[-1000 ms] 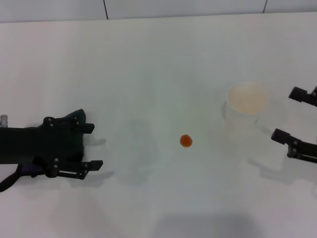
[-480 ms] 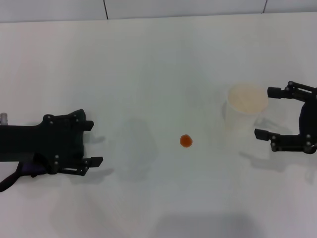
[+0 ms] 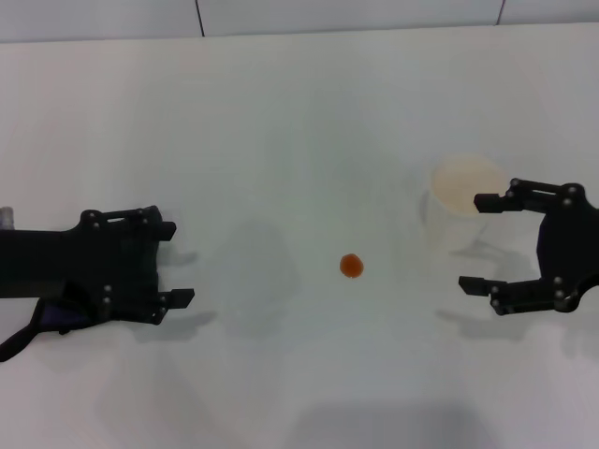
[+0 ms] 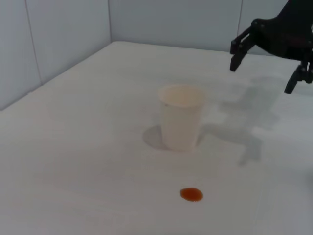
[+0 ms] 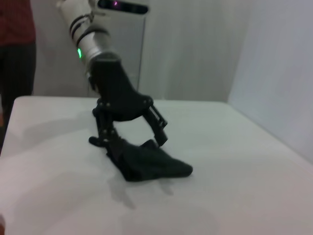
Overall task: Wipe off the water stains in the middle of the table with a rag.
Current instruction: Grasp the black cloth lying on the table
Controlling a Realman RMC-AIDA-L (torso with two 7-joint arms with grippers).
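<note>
Stains [image 3: 351,266]: one; rag [image 5: 149,163]: one.

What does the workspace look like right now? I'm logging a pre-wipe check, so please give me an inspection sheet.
Surface: white table, bare apart from the items below.
Job's things: orange-red water stain near the middle, unwiped; dark rag lying under the left gripper.
Clutter: translucent whitish cup, upright, apart from the stain.
Grippers: left gripper at the table's left side, jaws open over the rag; right gripper beside the cup, jaws open, holding nothing.
Cables: nothing seen.
Surroundings: pale wall panels behind the table.
</note>
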